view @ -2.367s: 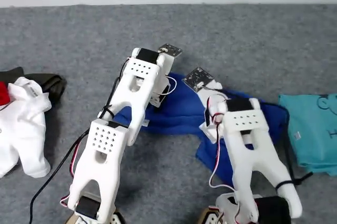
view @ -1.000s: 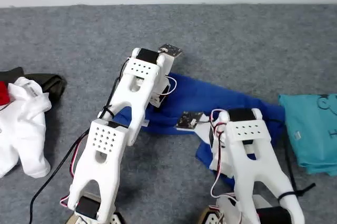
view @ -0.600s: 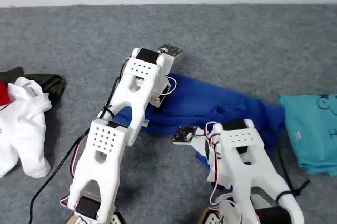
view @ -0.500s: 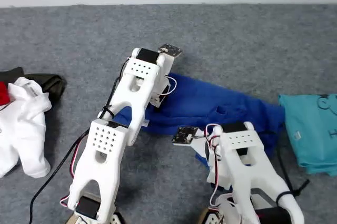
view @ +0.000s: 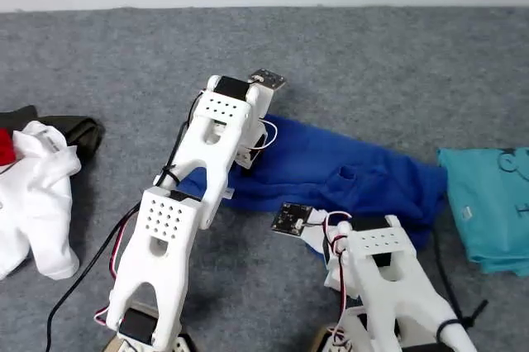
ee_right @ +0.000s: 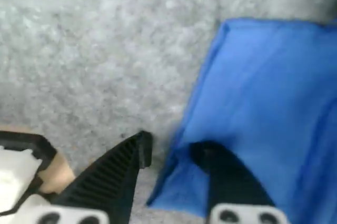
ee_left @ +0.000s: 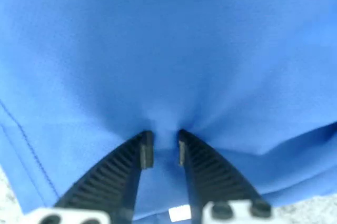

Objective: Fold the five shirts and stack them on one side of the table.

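A blue shirt (view: 347, 174) lies crumpled across the middle of the grey table. The left arm (view: 223, 133) stands over its left end. In the left wrist view my left gripper (ee_left: 160, 153) is shut on a pinch of blue shirt (ee_left: 168, 50) fabric. The right arm (view: 376, 249) sits at the near edge over the shirt's lower flap. My right gripper (ee_right: 174, 153) is open, with the blue shirt's (ee_right: 263, 103) hem lying between the fingers and under one of them.
A folded teal shirt (view: 488, 203) lies at the right edge. At the left edge sits a heap of a white shirt (view: 33, 195), a black garment (view: 74, 130) and a bit of red cloth (view: 7, 147). Bare grey table (view: 372, 63) stretches behind the arms.
The right arm has drawn back toward the near edge, uncovering the middle of the blue shirt, which bunched slightly. The left arm has stayed in place.
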`<state>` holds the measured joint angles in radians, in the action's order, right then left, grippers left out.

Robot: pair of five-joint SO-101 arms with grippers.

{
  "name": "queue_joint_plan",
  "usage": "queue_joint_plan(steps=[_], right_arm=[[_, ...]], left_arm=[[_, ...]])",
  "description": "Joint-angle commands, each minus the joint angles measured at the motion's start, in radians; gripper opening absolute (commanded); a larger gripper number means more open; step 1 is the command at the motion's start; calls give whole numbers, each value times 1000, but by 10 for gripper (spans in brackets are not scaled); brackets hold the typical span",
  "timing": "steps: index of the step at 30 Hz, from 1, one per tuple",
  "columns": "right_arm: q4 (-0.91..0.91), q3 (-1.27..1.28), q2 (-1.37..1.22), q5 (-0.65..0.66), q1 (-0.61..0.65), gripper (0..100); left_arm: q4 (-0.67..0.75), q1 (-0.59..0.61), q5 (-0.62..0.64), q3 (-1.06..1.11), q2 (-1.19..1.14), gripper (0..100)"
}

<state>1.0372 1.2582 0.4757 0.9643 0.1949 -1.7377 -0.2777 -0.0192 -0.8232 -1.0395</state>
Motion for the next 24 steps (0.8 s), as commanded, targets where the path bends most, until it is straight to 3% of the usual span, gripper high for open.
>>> queue_joint_plan(steps=[1, 15, 24], right_arm=[[-62, 31, -7, 5, 7, 28], [321, -354, -7, 2, 7, 9], [150, -407, -7, 6, -159, 9]], left_arm=[[-14, 5, 0, 4, -49, 98], [-14, 5, 0, 4, -49, 98], [-14, 5, 0, 4, -49, 98]])
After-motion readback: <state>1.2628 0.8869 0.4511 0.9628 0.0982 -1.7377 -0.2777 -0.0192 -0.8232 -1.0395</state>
